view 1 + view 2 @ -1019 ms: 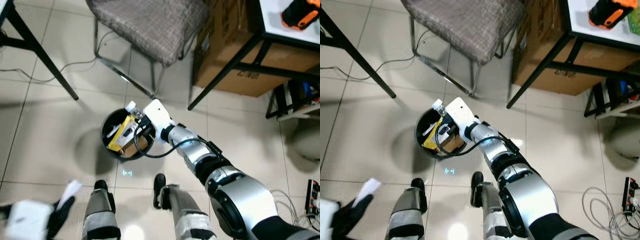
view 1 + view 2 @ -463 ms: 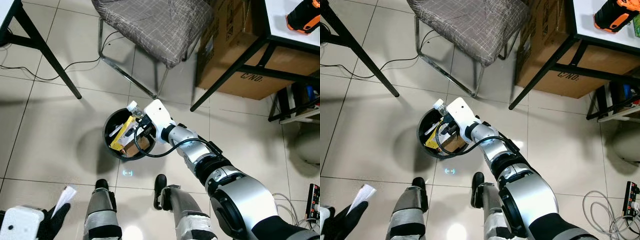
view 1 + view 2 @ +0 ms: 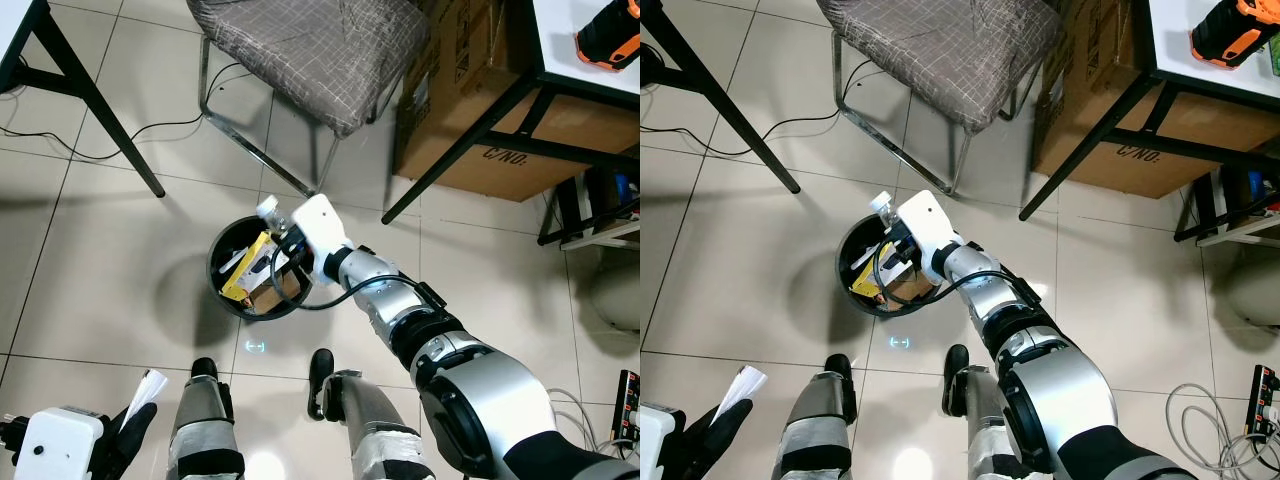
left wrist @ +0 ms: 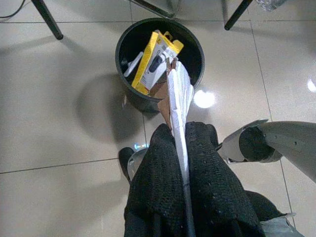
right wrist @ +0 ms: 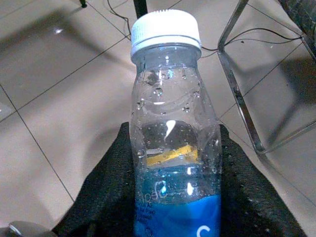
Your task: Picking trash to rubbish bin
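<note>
Left eye view: right arm reaches forward and down over the rubbish bin (image 3: 250, 280), a round black bin on the tiled floor (image 3: 100, 260). Right pincer (image 3: 283, 237) sits at the bin's far rim, pinching a clear plastic bottle (image 3: 268, 212) with its white cap poking out past the wrist housing. Inside the bin: a yellow package (image 3: 246, 268) leaning on the wall, brown cardboard beside it. Left pincer (image 3: 135, 425) is low at the robot's left, near its left leg, gripping a white paper (image 3: 148, 386) that sticks up between the fingers. Behind the bin stands a chair (image 3: 310, 50) with a grey checked seat; a cardboard box (image 3: 470, 100) sits under the tabletop (image 3: 590, 60) on the right, which carries an orange-and-black tool (image 3: 610, 20). A cable (image 3: 120, 140) runs over the tiles on the left.

Right eye view: same layout. Bottle cap is just over the bin's far rim (image 3: 855, 240).

Left wrist view: both black fingers (image 4: 158, 182) pressed together on the folded white paper, which runs up between them and points toward the bin. Bin well apart from the pincer, yellow package upright in it.

Right wrist view: bottle fills the centre, white cap at the far end, blue label at the near end, droplets inside. Black fingers (image 5: 106, 197) clamp it on both sides. Tiles and a chair leg (image 5: 237, 84) beyond.
</note>
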Tool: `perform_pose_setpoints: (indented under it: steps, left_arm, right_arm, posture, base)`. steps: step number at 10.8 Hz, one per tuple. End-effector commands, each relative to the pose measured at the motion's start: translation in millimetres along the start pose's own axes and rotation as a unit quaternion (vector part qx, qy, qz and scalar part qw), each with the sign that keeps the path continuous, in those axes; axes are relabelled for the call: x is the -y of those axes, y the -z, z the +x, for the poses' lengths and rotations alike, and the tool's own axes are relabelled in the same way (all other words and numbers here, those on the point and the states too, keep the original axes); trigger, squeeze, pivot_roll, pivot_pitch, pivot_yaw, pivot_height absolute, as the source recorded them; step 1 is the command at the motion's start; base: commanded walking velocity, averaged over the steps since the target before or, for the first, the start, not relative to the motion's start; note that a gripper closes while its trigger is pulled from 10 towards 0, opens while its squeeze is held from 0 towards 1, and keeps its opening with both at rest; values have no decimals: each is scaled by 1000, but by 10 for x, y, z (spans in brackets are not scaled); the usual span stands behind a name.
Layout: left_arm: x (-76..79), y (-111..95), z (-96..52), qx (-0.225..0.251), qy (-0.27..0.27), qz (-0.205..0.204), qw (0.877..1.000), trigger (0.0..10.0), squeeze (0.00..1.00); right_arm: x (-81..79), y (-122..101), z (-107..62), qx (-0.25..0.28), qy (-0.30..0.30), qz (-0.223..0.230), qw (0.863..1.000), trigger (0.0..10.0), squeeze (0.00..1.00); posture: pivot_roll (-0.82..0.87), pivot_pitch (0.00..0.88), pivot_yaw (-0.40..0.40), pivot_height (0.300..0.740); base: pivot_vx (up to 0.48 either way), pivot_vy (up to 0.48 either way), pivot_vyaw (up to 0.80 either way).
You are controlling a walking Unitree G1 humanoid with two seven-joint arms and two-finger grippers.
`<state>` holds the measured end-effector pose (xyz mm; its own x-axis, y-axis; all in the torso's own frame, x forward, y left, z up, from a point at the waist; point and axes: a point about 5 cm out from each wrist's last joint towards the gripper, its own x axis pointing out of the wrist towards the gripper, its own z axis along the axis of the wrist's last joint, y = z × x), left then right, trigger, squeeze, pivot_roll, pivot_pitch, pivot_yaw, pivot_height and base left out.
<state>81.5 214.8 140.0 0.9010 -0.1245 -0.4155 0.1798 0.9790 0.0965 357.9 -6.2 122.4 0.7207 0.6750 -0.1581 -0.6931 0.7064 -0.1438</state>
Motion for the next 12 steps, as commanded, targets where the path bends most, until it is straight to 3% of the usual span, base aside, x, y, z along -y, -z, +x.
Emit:
perform_pose_setpoints:
  steps: [1,8,10,11,12]
  left_arm:
    - [20,38,-20,-14,3,-6,1000,10000,0]
    - [9,42,-51,-17,1,0,1000,10000,0]
    - [7,66,42,-12,3,-4,1000,10000,0]
    - [29,77,149,-1,6,-19,1000,10000,0]
    - [48,103,290,10,11,-36,999,10000,0]
  right_arm:
    - [-217,-7,68,4,-30,21,999,10000,1000]
    - [-176,-94,81,23,-34,35,999,10000,1000]
    - [-147,-37,54,15,-18,16,1000,10000,1000]
    - [-89,29,9,17,3,35,999,10000,451]
    - [-26,122,-61,26,23,64,997,10000,0]
  posture:
    - [375,479,-174,740]
    - [396,463,-181,740]
    - [360,433,-182,740]
    - [323,403,-186,740]
    - [241,346,-176,740]
  base:
    - [0,0,0]
    - [0,0,0]
    - [0,0,0]
    - [0,0,0]
    - [0,0,0]
